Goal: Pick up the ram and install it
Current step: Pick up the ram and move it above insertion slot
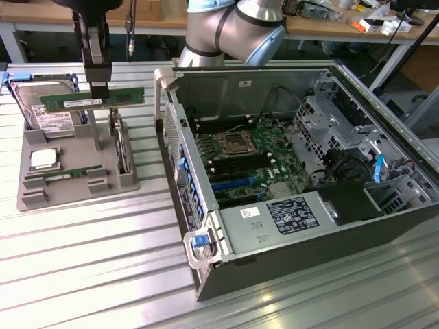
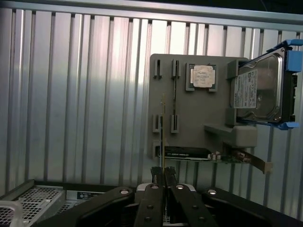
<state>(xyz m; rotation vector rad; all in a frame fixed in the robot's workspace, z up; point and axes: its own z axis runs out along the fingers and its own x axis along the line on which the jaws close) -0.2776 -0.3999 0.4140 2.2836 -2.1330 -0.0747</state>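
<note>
Our black claw (image 1: 99,92) clamps the long green ram stick (image 1: 123,96) mid-length, balancing it above the grey tray (image 1: 82,195), nine o'clock from the black case (image 1: 288,264).

Count: ram (image 1: 92,100) (image 1: 66,175) 2; hard drive (image 1: 48,111) 1; processor (image 1: 43,159) 1; grey tray (image 1: 75,196) 1; open computer case (image 1: 274,269) 1; arm (image 1: 233,27) 1.

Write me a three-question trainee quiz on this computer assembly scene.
1. True or false: the end effector grips the memory stick above the gray tray.
2. What lies on the tray beside the second memory stick? A) processor B) screwdriver C) fan
3. Fill in: the computer case stands to the exterior view's ____ of the tray.
Key: 1 true; 2 A; 3 right.
</note>
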